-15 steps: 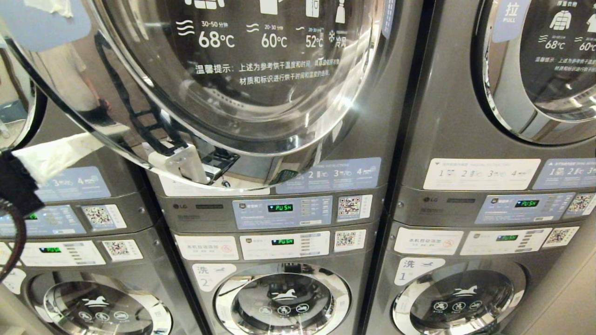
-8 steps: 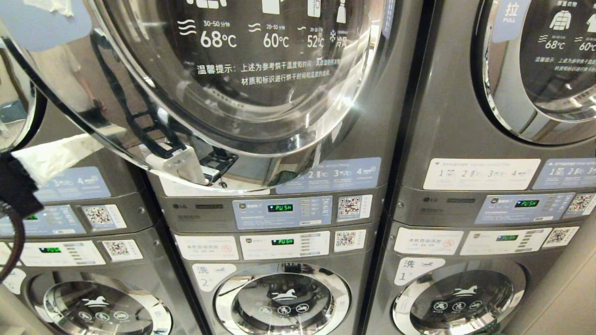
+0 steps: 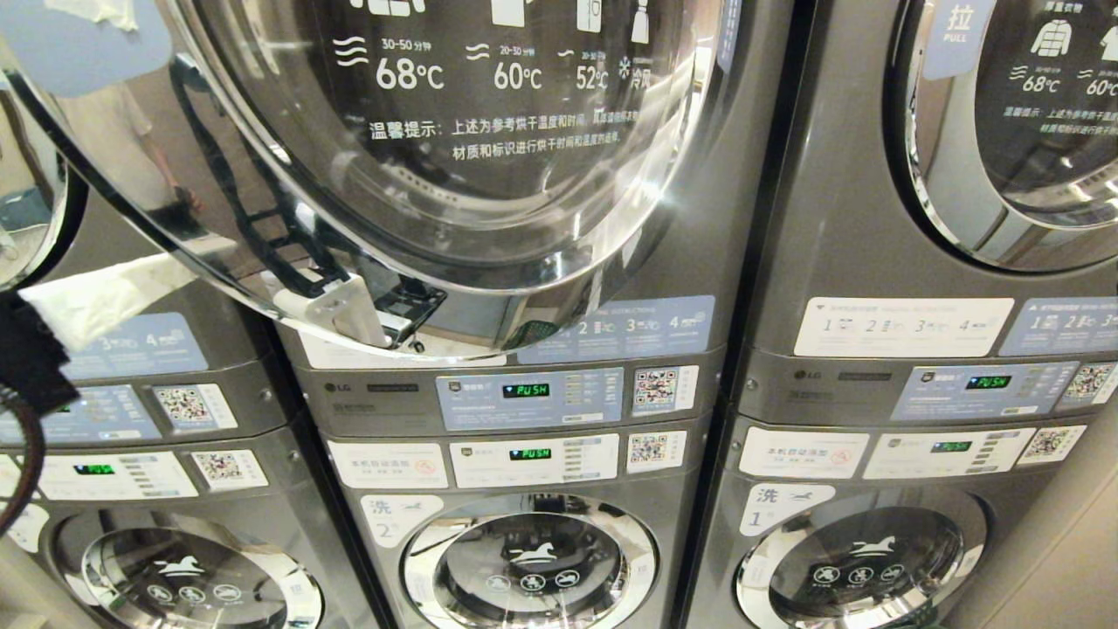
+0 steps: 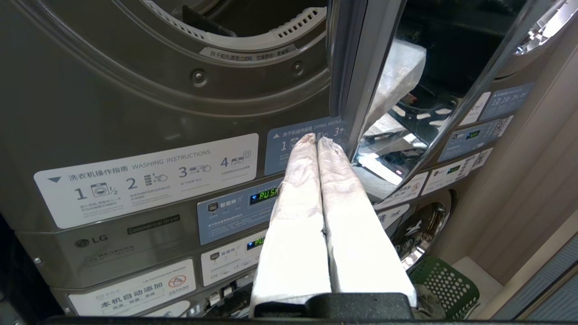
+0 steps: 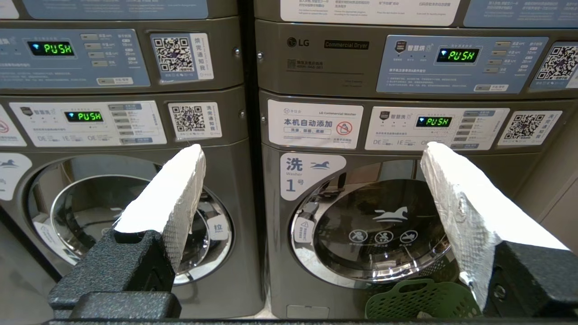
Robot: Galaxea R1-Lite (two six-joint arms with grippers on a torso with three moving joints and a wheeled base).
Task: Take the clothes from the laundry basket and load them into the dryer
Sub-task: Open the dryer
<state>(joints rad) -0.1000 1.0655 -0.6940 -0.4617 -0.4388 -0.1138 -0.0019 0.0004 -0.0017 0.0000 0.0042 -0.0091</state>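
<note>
Laundry basket [image 5: 420, 300], green, is sitting low on the floor by the far-right washer; one basket showing, clothes in it unclear. Dryer door [image 3: 419, 175] is hanging open above. Left gripper [image 4: 318, 143] is pressing its fingers together on nothing, up by the door edge; right gripper [image 5: 311, 180] is gaping empty, nearer the basket.

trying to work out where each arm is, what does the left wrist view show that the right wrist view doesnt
Only the left wrist view: the left gripper with fingers pressed together and empty, at the edge of the open dryer door, and the drum opening above.

Only the right wrist view: the right gripper with fingers spread wide, facing the closed washer door marked 1.

Both: the green basket on the floor and the lit PUSH panels.
</note>
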